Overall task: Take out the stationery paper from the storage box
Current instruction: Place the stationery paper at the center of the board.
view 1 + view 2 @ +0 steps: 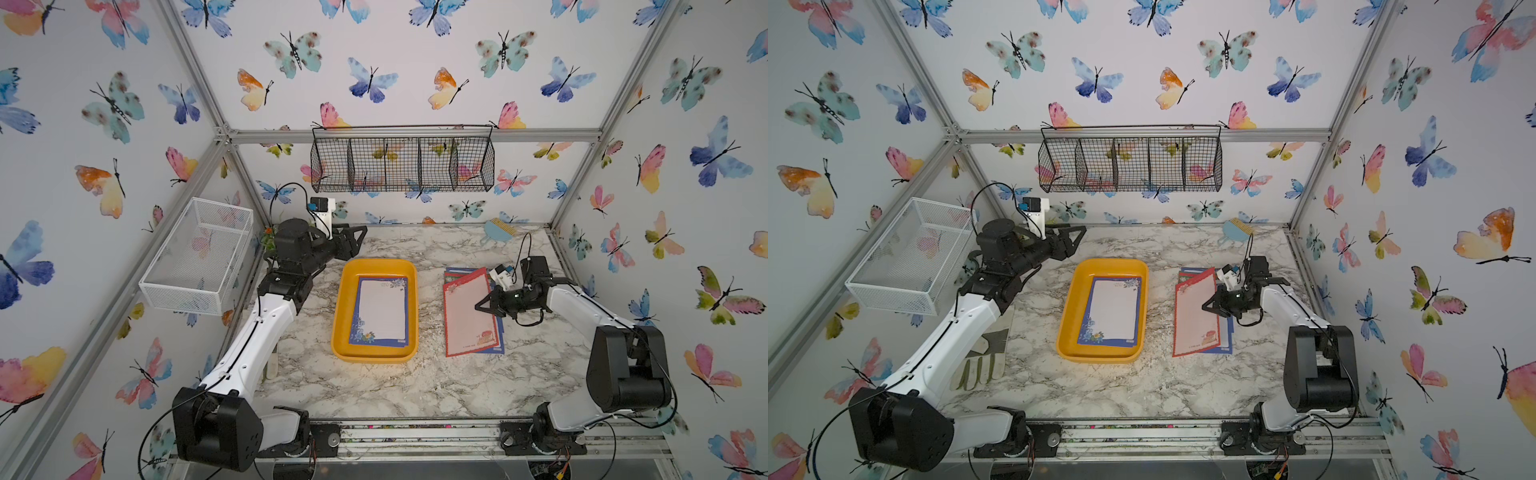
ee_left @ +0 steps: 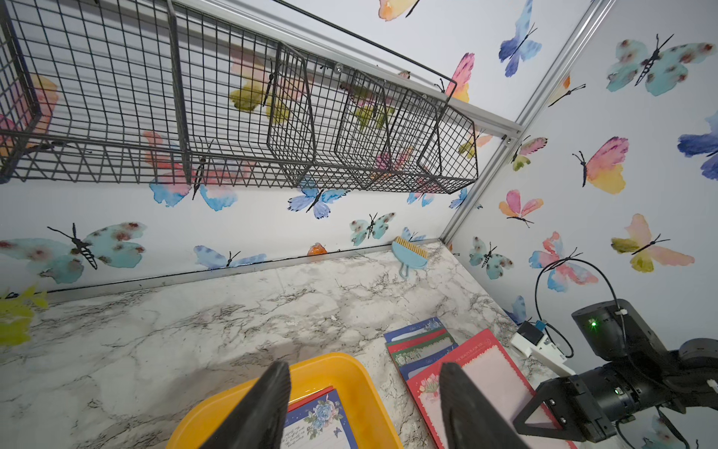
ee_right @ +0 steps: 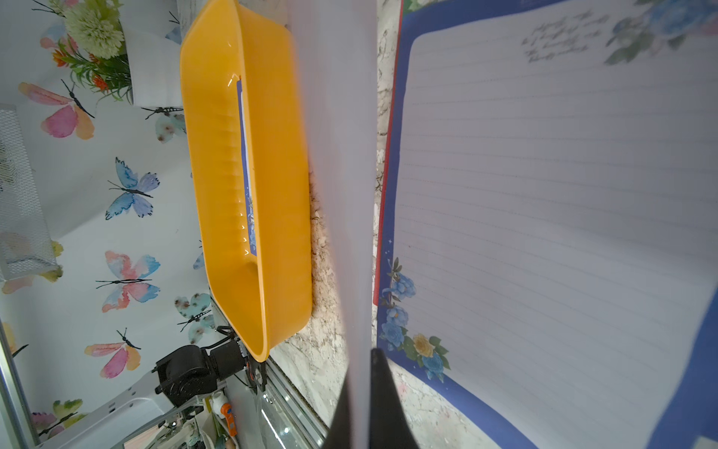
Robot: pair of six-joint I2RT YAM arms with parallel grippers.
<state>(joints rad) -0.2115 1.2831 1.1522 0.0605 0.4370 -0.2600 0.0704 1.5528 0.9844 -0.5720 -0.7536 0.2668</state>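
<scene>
Marble-patterned table (image 1: 374, 390) lies nearest, with a pale work glove (image 1: 984, 357) resting on it to the near left-arm side of the shallow yellow-orange plastic storage box (image 1: 341, 316), partly under that arm. The box sits mid-table. A blue floral-bordered letter sheet (image 1: 382, 311) lies flat inside it, and the left wrist view shows a red edge of another sheet peeking out underneath.

Just beside the box on the right-arm side, out on the table, is a pile of blue, green and red bordered sheets (image 1: 456, 272). A red-bordered sheet (image 1: 465, 320) with a pale pink centre slants across that pile. The right gripper (image 1: 478, 307) has its jaws pressed together on the sheet's edge away from the box, and that edge is lifted off the pile.

Beyond the box's far left-arm corner hovers the left gripper (image 1: 360, 239), jaws spread wide and empty.

Farther back, toward the right-arm side of the box, a small light-blue brush (image 1: 498, 230) with yellowish bristles leans at the back wall. A long black wire basket (image 1: 403, 162) hangs high on that wall beyond the box, and a white mesh basket (image 1: 199, 257) hangs on the side wall past the left arm.
</scene>
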